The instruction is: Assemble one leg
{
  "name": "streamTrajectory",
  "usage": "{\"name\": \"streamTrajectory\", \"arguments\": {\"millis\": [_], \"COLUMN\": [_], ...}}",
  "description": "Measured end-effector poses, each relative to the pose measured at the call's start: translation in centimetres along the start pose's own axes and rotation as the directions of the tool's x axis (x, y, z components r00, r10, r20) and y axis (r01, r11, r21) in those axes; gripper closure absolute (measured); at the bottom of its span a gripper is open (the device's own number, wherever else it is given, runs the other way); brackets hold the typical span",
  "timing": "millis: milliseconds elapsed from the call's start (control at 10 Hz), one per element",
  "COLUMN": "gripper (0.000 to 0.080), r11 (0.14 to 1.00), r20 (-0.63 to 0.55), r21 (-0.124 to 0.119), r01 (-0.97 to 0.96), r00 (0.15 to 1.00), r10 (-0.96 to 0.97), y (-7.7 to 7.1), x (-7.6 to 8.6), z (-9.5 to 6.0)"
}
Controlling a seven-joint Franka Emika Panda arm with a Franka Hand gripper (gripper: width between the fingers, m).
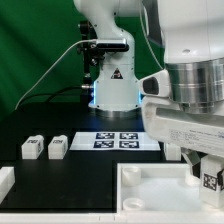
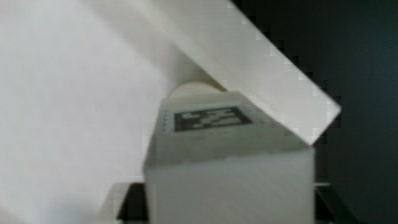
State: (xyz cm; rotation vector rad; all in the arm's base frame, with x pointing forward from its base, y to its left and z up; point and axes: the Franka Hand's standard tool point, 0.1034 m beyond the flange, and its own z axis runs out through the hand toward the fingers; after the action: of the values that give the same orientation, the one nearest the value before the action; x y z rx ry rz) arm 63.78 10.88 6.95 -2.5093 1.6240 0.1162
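White leg [image 2: 210, 130] in pincer [image 1: 207, 176] hangs by tray [image 1: 150, 168] edge.

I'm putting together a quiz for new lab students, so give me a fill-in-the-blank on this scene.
1. Left of the marker board in the exterior view, ___ loose legs lie on the black table.
2. The marker board carries ___ tags.
3. The gripper holds a tagged leg by the white tray, at the exterior view's ___ side.

Missing words: two; four; right.
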Motion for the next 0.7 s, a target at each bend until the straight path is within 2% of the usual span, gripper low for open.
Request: {"name": "streamTrajectory", "arguments": {"millis": [200, 300, 500, 600, 700], "gripper": [0.0505, 0.0505, 0.0505, 0.0442, 0.0255], "r11": [0.94, 0.909, 0.923, 0.934, 0.938], "r20": [0.041, 0.04, 0.04, 0.04, 0.04], "r21": [0.01, 0.008, 0.008, 0.008, 0.008], "r01": [-0.34, -0.416, -0.386, -0.358, -0.348], "r00": [0.94, 0.909, 0.922, 0.933, 0.937], "r10": [0.34, 0.416, 0.385, 0.357, 0.347], "y": [0.38, 0.42, 0.44, 0.46, 0.46], "x": [0.25, 0.18, 0.18, 0.15, 0.08], "z": [0.21, 0.2, 0.21, 0.29, 0.32]}}
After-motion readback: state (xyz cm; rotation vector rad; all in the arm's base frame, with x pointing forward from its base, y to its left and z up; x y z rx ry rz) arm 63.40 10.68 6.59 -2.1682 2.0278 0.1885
